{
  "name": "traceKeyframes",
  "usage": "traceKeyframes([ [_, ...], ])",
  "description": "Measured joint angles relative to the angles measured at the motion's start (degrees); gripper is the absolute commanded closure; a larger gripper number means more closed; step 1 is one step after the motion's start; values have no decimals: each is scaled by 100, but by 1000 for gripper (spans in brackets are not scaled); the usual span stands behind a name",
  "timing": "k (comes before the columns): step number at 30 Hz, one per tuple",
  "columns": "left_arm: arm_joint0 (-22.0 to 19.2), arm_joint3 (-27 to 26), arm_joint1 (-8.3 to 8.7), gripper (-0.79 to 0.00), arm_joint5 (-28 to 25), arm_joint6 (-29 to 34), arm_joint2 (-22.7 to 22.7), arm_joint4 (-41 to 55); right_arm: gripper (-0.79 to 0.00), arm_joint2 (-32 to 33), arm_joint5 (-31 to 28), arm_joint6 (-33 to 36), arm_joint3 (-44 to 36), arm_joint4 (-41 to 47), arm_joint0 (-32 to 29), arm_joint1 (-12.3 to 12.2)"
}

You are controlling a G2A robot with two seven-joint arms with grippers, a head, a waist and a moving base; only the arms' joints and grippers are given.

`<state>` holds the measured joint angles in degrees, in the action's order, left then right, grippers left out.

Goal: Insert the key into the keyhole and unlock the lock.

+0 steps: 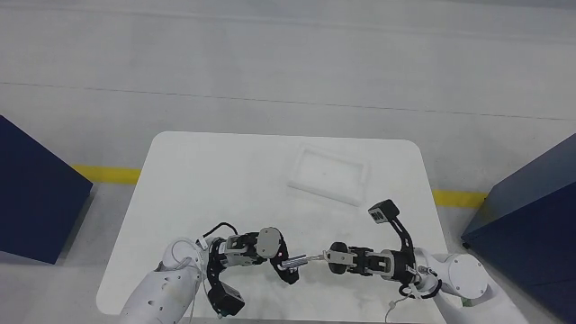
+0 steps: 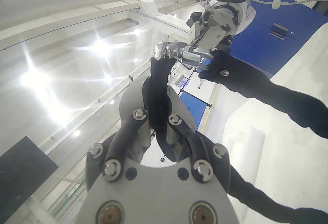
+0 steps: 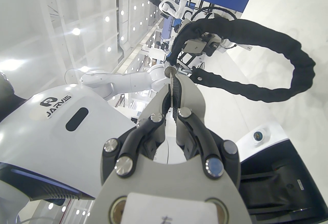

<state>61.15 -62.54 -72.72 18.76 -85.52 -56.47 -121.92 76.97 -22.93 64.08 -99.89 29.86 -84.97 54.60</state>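
Top view: key [image 3: 170, 84] at lock [image 1: 301, 260], 6 o'clock.
Clamped: left claw [image 2: 157, 81] on lock, right claw [image 3: 174, 81] on key; could jam through slight tilt.

Keyhole hidden behind key [image 3: 171, 84]

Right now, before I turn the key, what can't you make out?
- Keyhole: right wrist view, covered by the key in the right claw.
- Key depth: top view, lock too small.
- Latch released or not: left wrist view, glare on the lock's chrome head.
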Motion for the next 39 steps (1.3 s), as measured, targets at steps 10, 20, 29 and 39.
traceKeyframes([
  [10, 0, 0, 0, 0, 0, 0, 0, 0, 0, 11, -14, 61, -80, 34, -19, -1],
  [20, 38, -82, 3, 0, -21, 107, 2, -17, 0, -4, 171, 65, -133, -72, -40, -8],
  [29, 215, -438, 83, 0, 1, 521, -95, -341, 0, -8, 256, -30, -110, -78, -37, -4],
  [39, 304, -593, 131, 0, 118, 736, -152, -498, 0, -25, 364, -82, -103, -153, -32, -3],
])
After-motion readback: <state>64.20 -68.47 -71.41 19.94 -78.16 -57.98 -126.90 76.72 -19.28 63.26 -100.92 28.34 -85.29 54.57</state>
